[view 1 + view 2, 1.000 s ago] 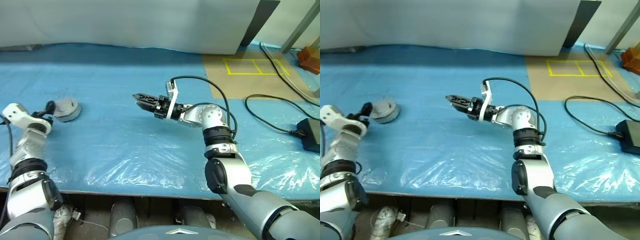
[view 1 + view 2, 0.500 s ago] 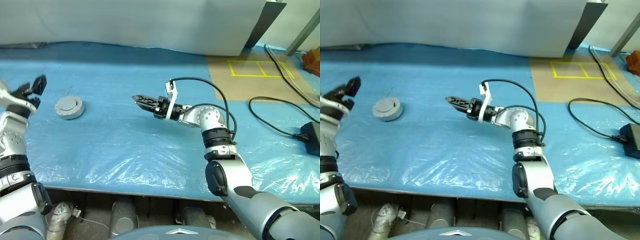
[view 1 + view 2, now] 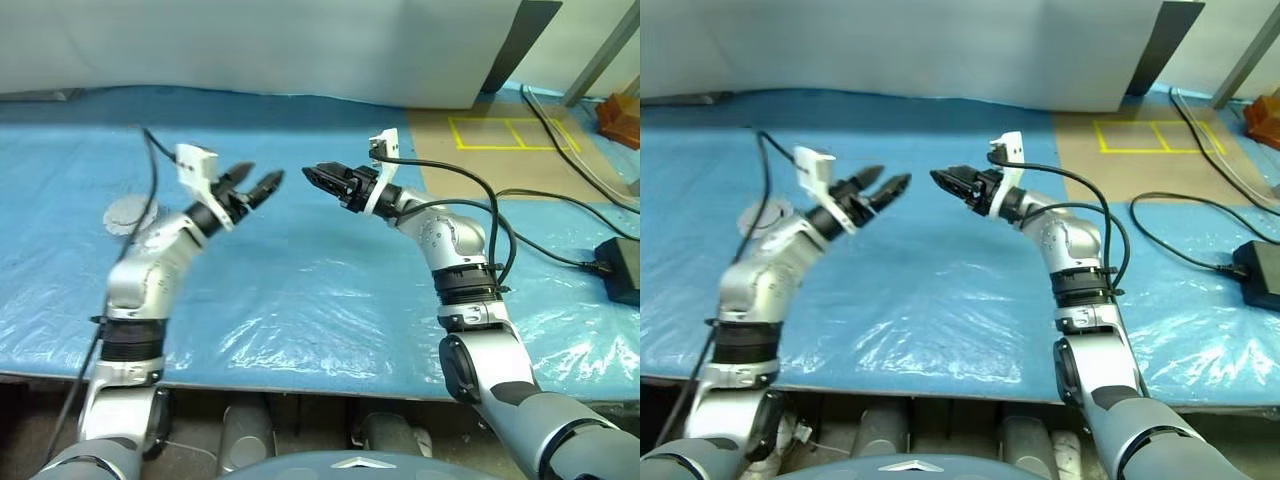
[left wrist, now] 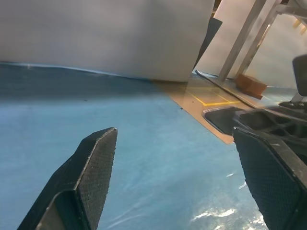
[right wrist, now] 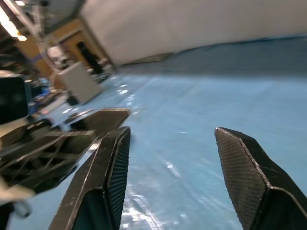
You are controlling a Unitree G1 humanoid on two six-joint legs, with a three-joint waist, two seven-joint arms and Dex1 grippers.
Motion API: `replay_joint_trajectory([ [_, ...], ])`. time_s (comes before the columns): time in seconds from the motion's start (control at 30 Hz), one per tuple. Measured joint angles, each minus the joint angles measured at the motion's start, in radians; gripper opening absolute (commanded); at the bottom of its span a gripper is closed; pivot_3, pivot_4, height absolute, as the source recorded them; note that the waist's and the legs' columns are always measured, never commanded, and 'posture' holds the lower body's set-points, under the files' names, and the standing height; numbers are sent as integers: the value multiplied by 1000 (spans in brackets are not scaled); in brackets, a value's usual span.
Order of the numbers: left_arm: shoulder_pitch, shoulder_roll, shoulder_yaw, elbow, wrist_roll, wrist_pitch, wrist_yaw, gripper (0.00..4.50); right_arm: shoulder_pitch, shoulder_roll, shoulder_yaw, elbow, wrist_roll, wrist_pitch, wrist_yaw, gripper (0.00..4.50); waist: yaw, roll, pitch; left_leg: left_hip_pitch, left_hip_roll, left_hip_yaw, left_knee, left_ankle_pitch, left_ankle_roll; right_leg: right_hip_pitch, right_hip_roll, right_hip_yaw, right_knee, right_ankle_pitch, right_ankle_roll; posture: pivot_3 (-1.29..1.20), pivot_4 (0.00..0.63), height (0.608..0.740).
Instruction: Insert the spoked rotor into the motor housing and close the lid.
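Grey metal is what the job turns on: the motor housing (image 3: pixel 118 222) is a short round can lying on the blue plastic-covered desk (image 3: pixel 300 290), well behind the left fingers (image 3: pixel 243 171) and off to their outer side, beside that arm's wrist. It is far from the right fingers (image 3: pixel 330 178).

The left gripper (image 3: pixel 262 176) hangs above the desk with its fingers spread wide and nothing between them. The right gripper (image 3: pixel 312 175) faces it tip to tip across a small gap, its fingers also parted and empty. Neither touches the housing.

**Handling**
- The can is likely rigid, fairly dense for its bulk and smooth-sided, so it could slide on the glossy sheet when pushed.
- A pinch across the outer wall, low on the rim, looks safest. Pressing down on top would only pin it.
- The spoked rotor, if polished metal, would be slippery. It is better taken by the rim than by a spoke.

**Container**
- The lid (image 3: pixel 122 208) seems to lie flat over the housing's mouth, plain pale face up, so the can reads as closed.
- The inside is hidden, so I cannot tell whether the rotor sits within.
- The lid is thin and joined at the rim, and would want a light touch at the edge opposite that joint.
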Motion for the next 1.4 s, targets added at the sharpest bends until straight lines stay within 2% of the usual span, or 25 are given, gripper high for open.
replay_joint_trajectory([
  [0.1,-4,-31,-5,25,39,-27,24,4022,19,2,-20,22,-35,-50,-69,2902,-4,0,0,1,-1,0,0,0,0,0,0,1,0,0,0,0,150,740],
  [0.27,-10,-48,-3,73,85,-60,40,4022,82,5,-18,6,-59,-86,-104,2902,-11,0,0,0,-1,0,0,0,0,0,0,1,0,0,0,0,150,740],
  [0.57,-131,-72,7,185,126,-106,49,4022,74,35,-11,-5,-94,-129,-189,2902,-15,0,0,1,-2,0,0,0,0,0,0,2,0,0,1,0,150,740],
  [0.77,-140,-70,34,211,136,-109,54,4022,75,46,1,-7,-130,-171,-232,2902,-17,0,0,1,-2,0,-1,0,0,0,0,2,-1,0,1,0,150,740],
  [1.03,-149,-76,74,221,152,-146,90,4022,74,93,42,-3,-250,-271,-371,2902,-17,0,0,1,-2,0,0,0,0,0,0,2,-1,0,1,0,150,740],
  [1.2,-146,-117,81,214,160,-169,136,4022,22,123,13,104,-285,-315,-498,2902,-17,0,0,1,-2,0,0,0,0,0,0,2,0,1,1,0,150,740],
  [1.4,-107,-114,75,135,176,-162,169,4022,-2,130,6,152,-283,-360,-478,2902,-20,0,0,1,-2,0,-1,0,0,0,0,2,-1,1,1,0,150,740],
])
